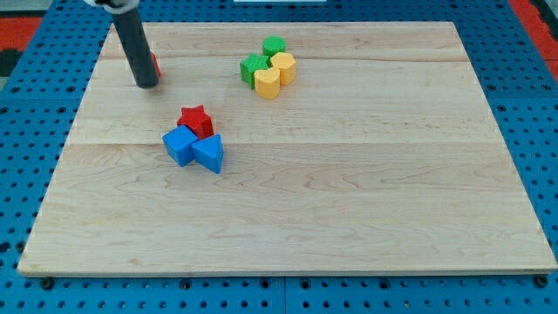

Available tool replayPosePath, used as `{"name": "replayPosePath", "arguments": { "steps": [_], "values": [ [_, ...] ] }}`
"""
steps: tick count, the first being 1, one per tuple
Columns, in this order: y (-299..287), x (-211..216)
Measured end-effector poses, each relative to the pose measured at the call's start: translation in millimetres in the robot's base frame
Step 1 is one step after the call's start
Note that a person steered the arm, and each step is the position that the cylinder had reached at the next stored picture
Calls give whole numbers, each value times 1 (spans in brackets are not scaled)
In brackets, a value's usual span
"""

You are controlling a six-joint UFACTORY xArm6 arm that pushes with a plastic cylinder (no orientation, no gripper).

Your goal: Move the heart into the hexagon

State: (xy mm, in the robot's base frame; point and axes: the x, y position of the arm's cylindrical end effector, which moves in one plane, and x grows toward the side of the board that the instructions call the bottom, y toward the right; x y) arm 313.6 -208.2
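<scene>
Now my tip (146,85) touching red block (154,64), far from yellow heart (268,83).

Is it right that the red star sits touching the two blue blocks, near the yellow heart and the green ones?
Not quite. In the camera view the red star does touch the two blue blocks, but that cluster lies apart from the yellow heart and the green blocks.

My tip (146,85) at top left against a partly hidden red block (154,64); yellow heart (268,83) touching yellow hexagon (284,66)
</scene>
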Motion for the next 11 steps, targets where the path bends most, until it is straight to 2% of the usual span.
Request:
{"name": "replayPosePath", "arguments": {
  "steps": [1, 2, 3, 4, 7, 8, 9, 11],
  "values": [
    [7, 2],
    [-5, -31],
    [12, -62],
    [32, -51],
    [33, -51],
    [44, -35],
    [75, 8],
    [198, 51]
  ]
}}
